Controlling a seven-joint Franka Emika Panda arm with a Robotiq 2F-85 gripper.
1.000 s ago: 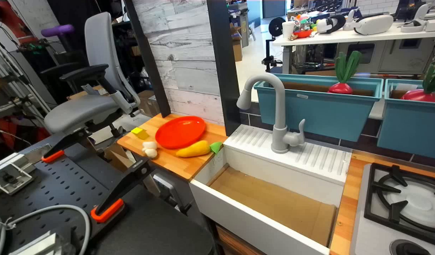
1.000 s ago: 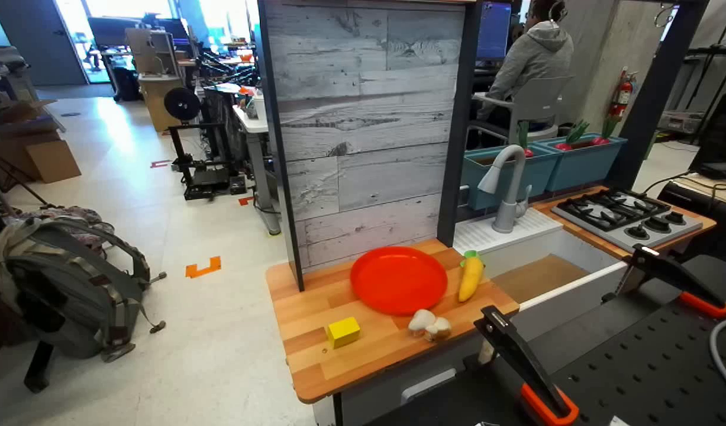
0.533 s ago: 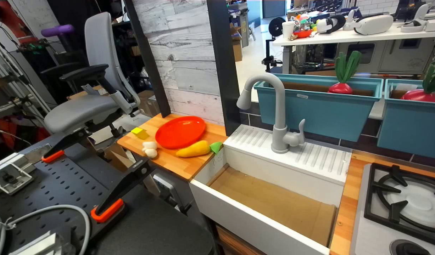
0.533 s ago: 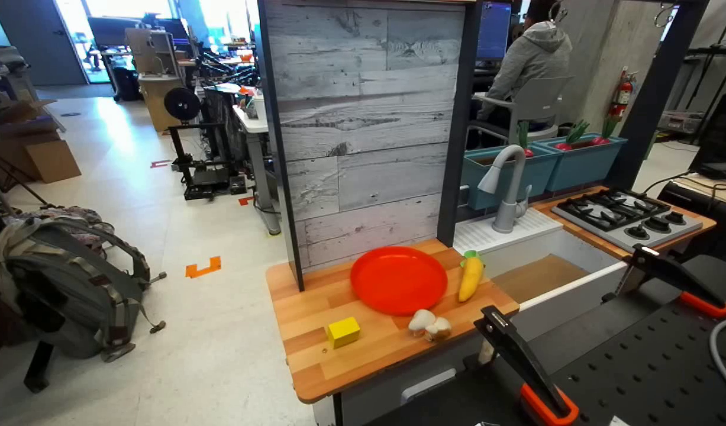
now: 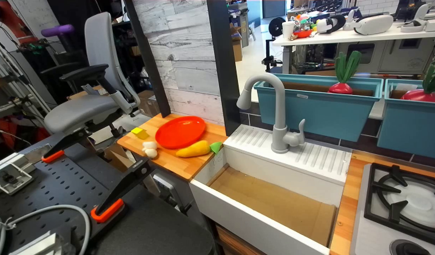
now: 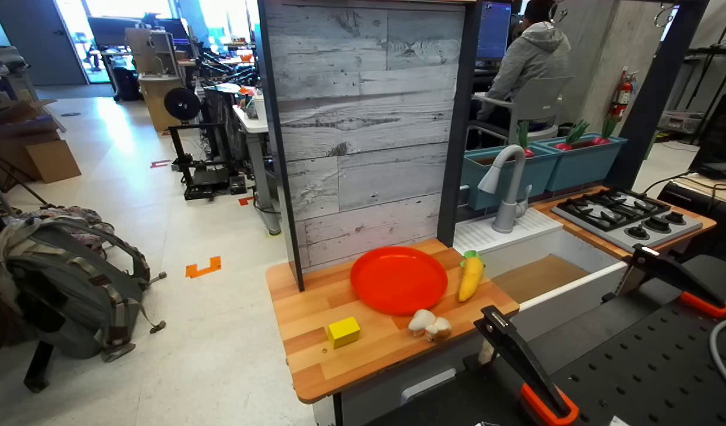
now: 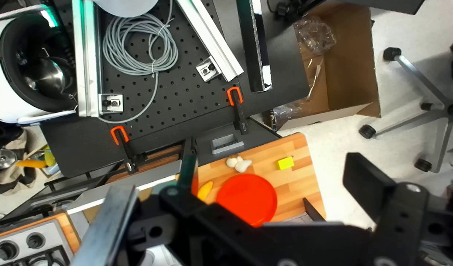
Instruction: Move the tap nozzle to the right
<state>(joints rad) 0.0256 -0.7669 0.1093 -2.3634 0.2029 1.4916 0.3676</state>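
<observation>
The tap nozzle [image 5: 280, 102] is a tall matte grey gooseneck spout standing on the white ribbed ledge behind the sink. In both exterior views [image 6: 515, 180] it is upright, and its downward end points left, towards the wood-panel wall. A small grey lever handle [image 5: 301, 132] is at its base. My gripper [image 7: 278, 173] shows only in the wrist view, with its two black fingers wide apart and nothing between them. It is high above the counter and apart from the tap. In the wrist view the tap is mostly or wholly hidden behind the gripper.
The white sink [image 5: 260, 226] is below the tap. Teal planters [image 5: 313, 113] stand close behind it. A dark post [image 5: 224, 67] is left of it, the stove [image 5: 362, 212] right. A red plate [image 5: 182, 131], yellow block [image 5: 140, 133], mushrooms [image 5: 150, 150] and yellow vegetable [image 5: 194, 149] lie on the wooden counter.
</observation>
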